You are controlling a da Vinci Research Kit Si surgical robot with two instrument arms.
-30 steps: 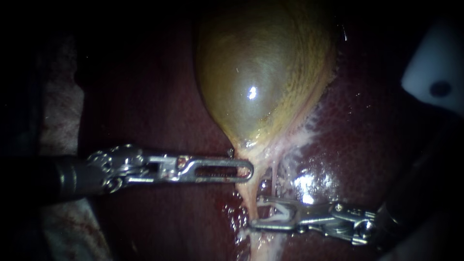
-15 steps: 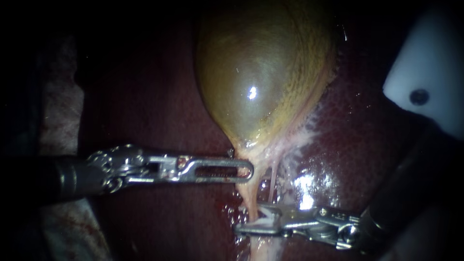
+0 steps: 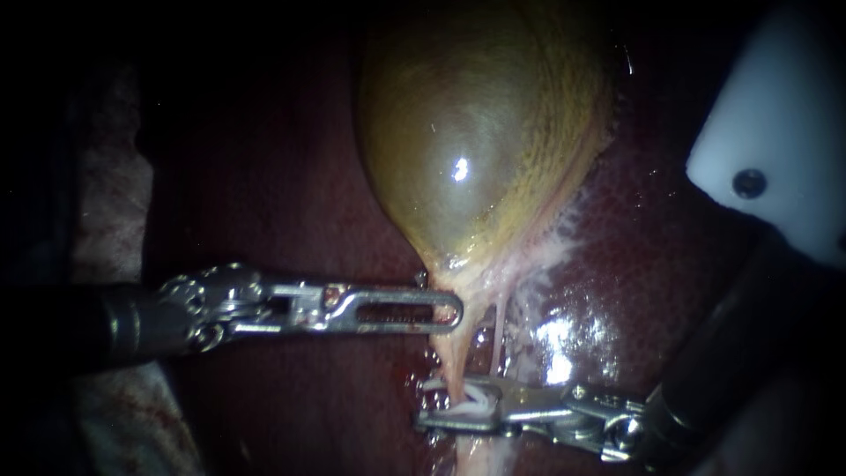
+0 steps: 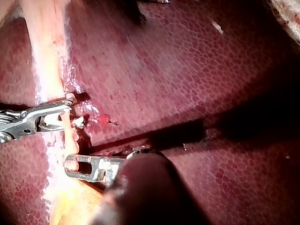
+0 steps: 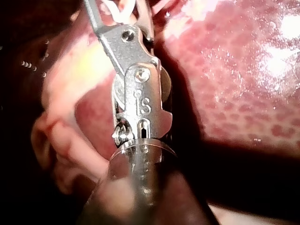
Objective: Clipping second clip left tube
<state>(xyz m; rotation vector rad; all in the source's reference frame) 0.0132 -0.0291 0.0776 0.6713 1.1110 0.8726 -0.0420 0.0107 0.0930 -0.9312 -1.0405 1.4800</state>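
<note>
left instrument (image 3: 451, 310): shiny metal; right instrument (image 3: 425, 405): shiny metal; gallbladder (image 3: 476, 132): glossy, smooth; liver (image 3: 634, 264): wet, pebbled; clip (image 3: 471, 407): plastic

The liver (image 3: 264, 176) is the bed that everything lies on. It is dark red and wet, with tiny dots all over it. The gallbladder (image 3: 476, 132) lies right on it. It is yellow-green and shiny, wide and round up high and thin at its low end. From that thin end a pale tube (image 3: 451, 353) runs down over the liver. Thin white threads (image 3: 551, 247) join the gallbladder's right edge to the liver. Near the tube the liver has a bright wet patch (image 3: 564, 339) and a little red spot (image 4: 103, 117).
</note>
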